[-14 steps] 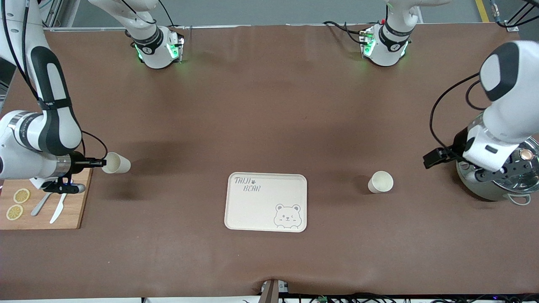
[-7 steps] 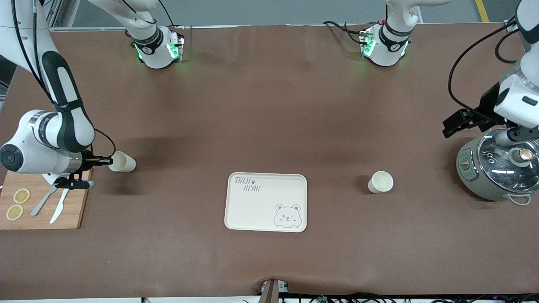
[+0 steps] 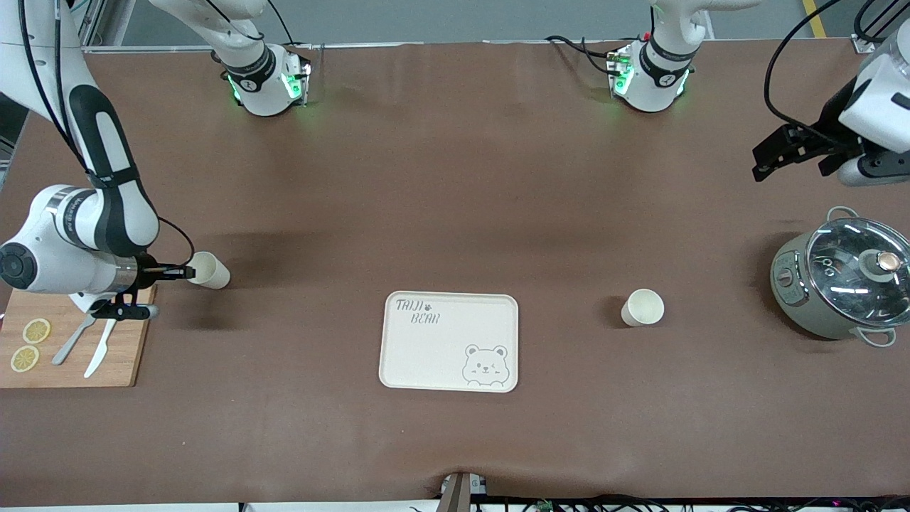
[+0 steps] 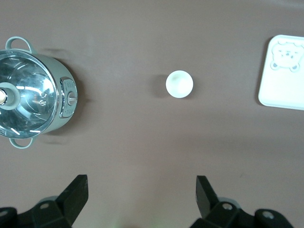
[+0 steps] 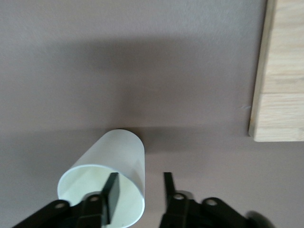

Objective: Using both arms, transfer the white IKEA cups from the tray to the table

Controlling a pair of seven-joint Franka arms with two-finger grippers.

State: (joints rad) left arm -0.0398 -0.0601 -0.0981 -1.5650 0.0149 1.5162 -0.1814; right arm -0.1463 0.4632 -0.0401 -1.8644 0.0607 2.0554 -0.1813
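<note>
- Two white cups: one (image 3: 210, 270) at the right arm's end of the desk, upright, just beside the wooden board's (image 3: 121, 355) edge; the other (image 3: 643, 308) upright between the bear tray (image 3: 426, 355) and the lidded pot (image 3: 839, 288)
- Right gripper (image 5: 138, 189) straddles the first cup's rim, one finger inside, jaws parted, not clamped
- Left gripper (image 4: 141, 187) hangs released, wide open, over bare desk near the pot
- Open brown desk surrounds the tray on all edges

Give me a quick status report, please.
Right gripper open astride cup rim. Left gripper open, high over table. Other cup upright beside tray. Nothing blocking.
</note>
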